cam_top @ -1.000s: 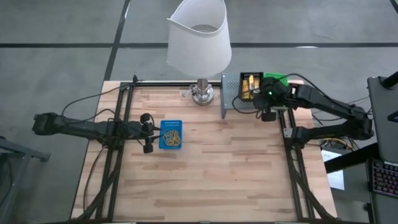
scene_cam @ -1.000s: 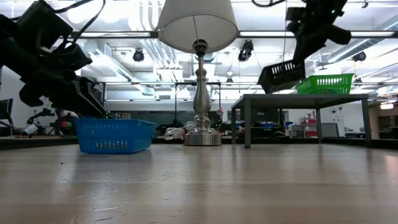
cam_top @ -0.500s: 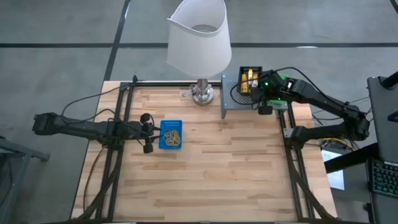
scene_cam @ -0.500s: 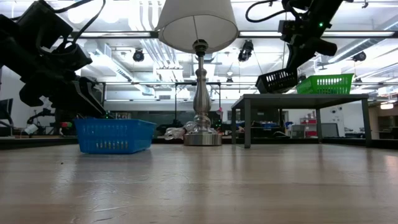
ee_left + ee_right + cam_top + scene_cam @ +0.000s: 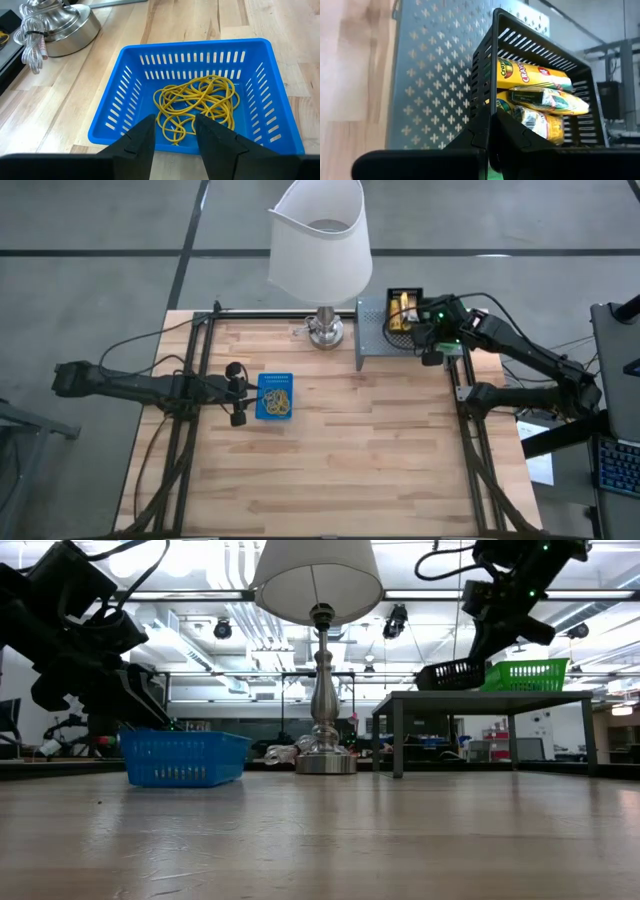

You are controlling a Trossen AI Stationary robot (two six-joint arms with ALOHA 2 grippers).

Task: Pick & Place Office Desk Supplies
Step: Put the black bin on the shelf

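My right gripper (image 5: 489, 131) is shut on a black slotted tray (image 5: 403, 308) that holds yellow crayon packets (image 5: 535, 95). In the low view the tray (image 5: 452, 673) hangs just above the top of the grey perforated shelf (image 5: 374, 338), beside a green tray (image 5: 525, 673) that stands on the shelf. At the table's left, my left gripper (image 5: 175, 142) stands open at the near wall of a blue tray (image 5: 197, 50). Yellow rubber bands (image 5: 197, 102) lie on that tray's floor. My right gripper pinches the rim of one of the black tray's slotted walls (image 5: 489, 107), one finger outside the wall and one inside. The fingers slant down from the table's right. The tray is lifted clear of the shelf and tips a little.
A table lamp with a white shade (image 5: 320, 240) stands on its silver base (image 5: 324, 330) at the table's far edge, left of the shelf. Black frame rails (image 5: 185, 410) run along both sides. Bare wood lies between the blue tray and the near edge.
My right gripper has sunk toward the shelf top with the black tray, staying shut on it. The tray, steeply tilted before, now hangs lower and closer to level.
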